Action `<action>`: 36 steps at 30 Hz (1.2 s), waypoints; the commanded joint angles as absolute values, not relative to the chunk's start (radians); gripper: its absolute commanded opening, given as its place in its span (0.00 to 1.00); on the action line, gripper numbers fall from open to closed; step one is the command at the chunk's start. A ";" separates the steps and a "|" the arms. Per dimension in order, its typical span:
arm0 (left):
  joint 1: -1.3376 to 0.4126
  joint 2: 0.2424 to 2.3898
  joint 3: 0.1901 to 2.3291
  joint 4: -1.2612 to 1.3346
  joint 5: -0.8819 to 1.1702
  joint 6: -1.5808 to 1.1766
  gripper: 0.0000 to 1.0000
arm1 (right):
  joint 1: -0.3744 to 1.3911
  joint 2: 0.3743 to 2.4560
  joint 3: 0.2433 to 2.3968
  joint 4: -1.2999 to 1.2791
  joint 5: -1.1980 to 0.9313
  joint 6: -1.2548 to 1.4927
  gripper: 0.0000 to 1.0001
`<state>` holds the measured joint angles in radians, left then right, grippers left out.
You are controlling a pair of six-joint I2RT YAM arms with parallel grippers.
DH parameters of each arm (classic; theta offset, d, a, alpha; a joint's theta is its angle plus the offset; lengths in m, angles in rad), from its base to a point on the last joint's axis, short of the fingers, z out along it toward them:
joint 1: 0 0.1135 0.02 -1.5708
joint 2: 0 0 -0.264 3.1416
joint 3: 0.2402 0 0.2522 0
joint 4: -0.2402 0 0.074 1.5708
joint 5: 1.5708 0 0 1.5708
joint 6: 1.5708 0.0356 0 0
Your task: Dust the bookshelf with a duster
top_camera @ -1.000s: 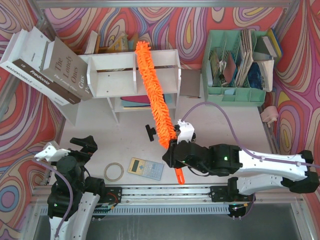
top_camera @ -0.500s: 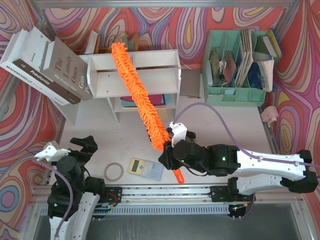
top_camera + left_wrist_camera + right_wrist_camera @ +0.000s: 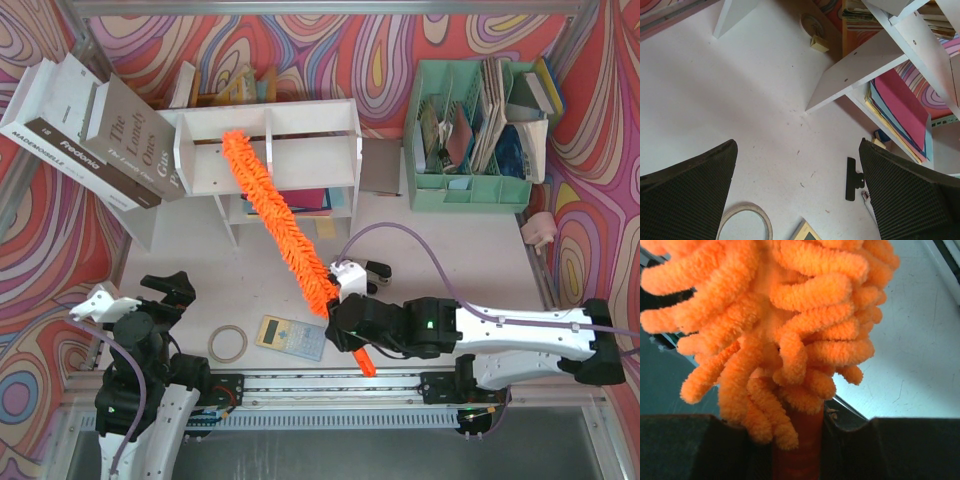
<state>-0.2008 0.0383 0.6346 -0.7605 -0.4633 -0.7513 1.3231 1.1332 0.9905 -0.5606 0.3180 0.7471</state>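
My right jaws are clamped narrowly on the handle of the duster point(image 3: 282, 225) near the near edge of the worktop point(image 3: 450, 240). Its orange head slants away and leftward, tip at the upper left compartment of the bookshelf point(image 3: 300, 112). My left jaws gape wide and empty over the near left corner.
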 commanded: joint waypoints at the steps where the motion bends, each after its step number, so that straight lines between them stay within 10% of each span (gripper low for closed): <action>1: -0.193 0.035 0.620 -0.743 -0.453 -0.741 0.98 | 1.327 1.162 0.994 -0.514 0.301 0.704 0.00; 36: -0.193 0.048 0.623 -0.742 -0.456 -0.737 0.99 | 1.403 1.029 0.890 -0.652 0.159 0.701 0.00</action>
<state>-0.2008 0.0414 0.6342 -0.7601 -0.4629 -0.7513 1.3762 1.0424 0.9180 -0.6525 0.1513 0.6945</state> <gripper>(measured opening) 0.985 0.339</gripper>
